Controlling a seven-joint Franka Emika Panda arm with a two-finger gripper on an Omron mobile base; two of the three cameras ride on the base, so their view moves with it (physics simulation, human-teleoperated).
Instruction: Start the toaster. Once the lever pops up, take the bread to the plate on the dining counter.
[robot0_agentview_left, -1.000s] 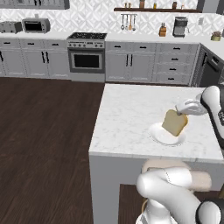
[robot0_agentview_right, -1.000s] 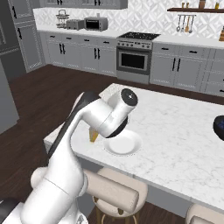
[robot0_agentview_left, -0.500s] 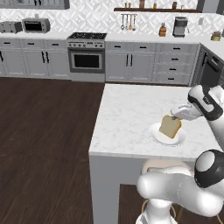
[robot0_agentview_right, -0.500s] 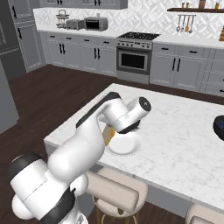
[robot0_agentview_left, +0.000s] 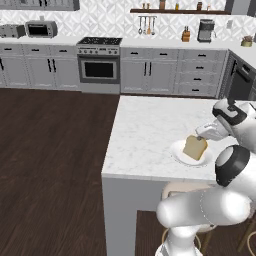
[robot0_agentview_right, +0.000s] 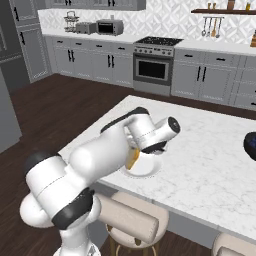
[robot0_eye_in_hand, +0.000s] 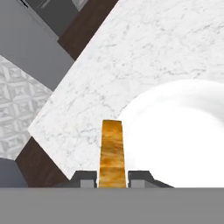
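One slice of bread (robot0_agentview_left: 195, 148) sits pinched edge-on in the gripper (robot0_eye_in_hand: 112, 177), a finger tight on each side in the hand view, so it's clamped on the bread, not let go. Vs 1 s ago the slice is lower: then it hung clear above the plate (robot0_agentview_left: 176, 150), half a sec ago it was already dropping toward it, and now its bottom edge is down at the plate's surface in the left base view; can't tell for sure if it's touching. Slice leans tilted, not flat. Arm's wrist has swung down and in toward the bench (robot0_agentview_left: 145, 135) w/ it. In the right base view the bread (robot0_agentview_right: 132, 159) shows as a small tan wedge under the forearm, at the near-left rim of the plate (robot0_agentview_right: 148, 169); most of it is hidden by the arm. Hand view has the bread (robot0_eye_in_hand: 111, 151) just at the plate's (robot0_eye_in_hand: 183, 131) edge, over the rim w/ marble beside it. Plate itself hasn't shifted, same spot near the bench's front edge. Base cams haven't moved either, kitchen bkgd lines up the same. Toaster (robot0_agentview_right: 86, 27) is far back on the rear counter, well apart from everything here, next to the toaster oven (robot0_agentview_right: 110, 26).
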